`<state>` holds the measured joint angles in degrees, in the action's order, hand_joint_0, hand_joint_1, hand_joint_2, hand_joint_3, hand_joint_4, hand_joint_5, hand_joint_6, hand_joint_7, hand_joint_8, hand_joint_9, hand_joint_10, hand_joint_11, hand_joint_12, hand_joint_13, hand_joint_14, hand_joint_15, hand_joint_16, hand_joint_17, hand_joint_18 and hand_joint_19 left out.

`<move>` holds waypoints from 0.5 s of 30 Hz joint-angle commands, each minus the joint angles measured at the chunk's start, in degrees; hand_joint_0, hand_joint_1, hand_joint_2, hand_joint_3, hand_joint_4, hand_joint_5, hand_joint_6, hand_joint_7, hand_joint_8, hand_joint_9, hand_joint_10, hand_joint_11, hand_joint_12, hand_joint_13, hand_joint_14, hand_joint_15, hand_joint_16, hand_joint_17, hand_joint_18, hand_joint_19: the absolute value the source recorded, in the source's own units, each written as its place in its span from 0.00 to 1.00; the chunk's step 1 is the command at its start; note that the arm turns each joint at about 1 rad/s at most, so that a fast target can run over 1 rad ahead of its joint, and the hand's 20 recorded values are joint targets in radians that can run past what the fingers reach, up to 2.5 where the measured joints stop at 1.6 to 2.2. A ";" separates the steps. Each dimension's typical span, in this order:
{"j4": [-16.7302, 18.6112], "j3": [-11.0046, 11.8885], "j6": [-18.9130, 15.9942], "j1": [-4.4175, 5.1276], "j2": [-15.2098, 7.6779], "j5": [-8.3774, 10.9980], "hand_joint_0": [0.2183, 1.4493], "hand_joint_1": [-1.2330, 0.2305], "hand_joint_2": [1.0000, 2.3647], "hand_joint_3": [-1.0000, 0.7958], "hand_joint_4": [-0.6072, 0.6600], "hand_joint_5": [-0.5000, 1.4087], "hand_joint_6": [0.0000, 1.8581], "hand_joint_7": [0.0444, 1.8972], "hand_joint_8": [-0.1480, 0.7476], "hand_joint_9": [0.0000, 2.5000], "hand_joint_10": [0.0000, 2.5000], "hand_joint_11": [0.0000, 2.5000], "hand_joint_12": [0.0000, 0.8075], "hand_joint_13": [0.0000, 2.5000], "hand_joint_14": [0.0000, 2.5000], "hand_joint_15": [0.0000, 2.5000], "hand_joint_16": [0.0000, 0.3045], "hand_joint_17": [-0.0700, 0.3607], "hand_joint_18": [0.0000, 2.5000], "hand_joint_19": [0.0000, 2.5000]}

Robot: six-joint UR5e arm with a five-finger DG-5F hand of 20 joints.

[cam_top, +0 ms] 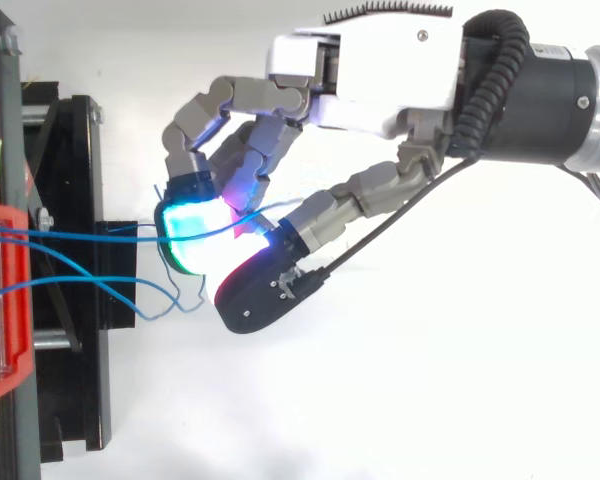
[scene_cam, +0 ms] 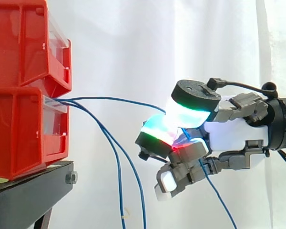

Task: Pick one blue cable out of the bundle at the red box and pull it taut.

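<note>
Side view, left of frame: two red bins (scene_cam: pixel 24 86) are stacked on a black stand (scene_cam: pixel 31 188), in front of a white curtain (scene_cam: pixel 133 43).

Several blue cables are seen leaving the front of the lower bin. One blue cable (scene_cam: pixel 119 98) is carried rightward in a shallow arc (not quite straight) to the hand (scene_cam: pixel 233 136), which is placed right of centre in the frame, well apart from the bins.

Hand state: the cable is pinched between the glowing fingertips (scene_cam: pixel 193 112), green and cyan above and red just below. The remaining fingers are curled under the palm, toward the lower centre of the frame. Below the pinch the same cable is seen again, running down and to the right to the bottom edge.

The loose cables (scene_cam: pixel 119 186) are left hanging from the bin, dropping steeply to the bottom edge of the frame, left of the hand and not touched by it.

Top view: the hand is entered from the upper right, with the fingers reaching toward centre left. The pinched cable is seen running almost level from the red bin at the left edge, across the black stand, to the cyan pad, and passing between the pads. The loose cables are looped below it, lower left of the pads (a small curl lies just beside the dark fingertip).
</note>
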<state>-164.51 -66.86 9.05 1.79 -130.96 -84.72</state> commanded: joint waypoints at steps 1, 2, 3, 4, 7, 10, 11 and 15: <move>-0.02 -0.03 0.00 -0.12 0.00 0.00 0.33 0.28 0.00 0.28 0.64 0.18 0.48 0.58 0.53 0.43 0.00 0.59 0.47 0.28 0.01 0.23 0.17 0.44 0.23 0.18; -0.02 0.06 0.00 -0.12 0.00 0.00 0.30 0.30 0.00 0.28 0.64 0.18 0.48 0.57 0.53 0.44 0.00 0.58 0.47 0.29 0.01 0.23 0.17 0.44 0.23 0.18; -0.02 0.06 0.00 -0.12 0.09 0.00 0.28 0.33 0.00 0.28 0.64 0.18 0.48 0.57 0.54 0.44 0.00 0.58 0.48 0.28 0.01 0.23 0.18 0.44 0.23 0.19; -0.02 0.06 0.00 -0.12 0.00 0.00 0.28 0.33 0.00 0.28 0.63 0.18 0.48 0.57 0.54 0.44 0.00 0.58 0.48 0.28 0.01 0.23 0.18 0.44 0.23 0.19; 0.06 0.06 0.00 -0.21 0.00 0.00 0.26 0.39 0.00 0.28 0.62 0.18 0.47 0.57 0.55 0.44 0.00 0.59 0.48 0.29 0.01 0.23 0.18 0.45 0.23 0.19; 0.06 0.06 0.00 -0.21 0.00 0.00 0.25 0.46 0.00 0.28 0.61 0.18 0.47 0.56 0.55 0.45 0.00 0.58 0.49 0.29 0.01 0.24 0.18 0.45 0.23 0.20; 0.06 0.06 0.00 -0.21 0.09 -0.09 0.26 0.47 0.00 0.28 0.61 0.18 0.47 0.57 0.54 0.44 0.00 0.58 0.48 0.28 0.01 0.24 0.18 0.45 0.22 0.20; -0.02 0.06 0.00 -0.21 0.00 -0.09 0.31 0.46 0.01 0.35 0.60 0.18 0.47 0.58 0.53 0.44 0.00 0.58 0.47 0.28 0.01 0.24 0.17 0.44 0.21 0.20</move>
<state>-164.48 -66.80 9.05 1.59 -130.94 -84.79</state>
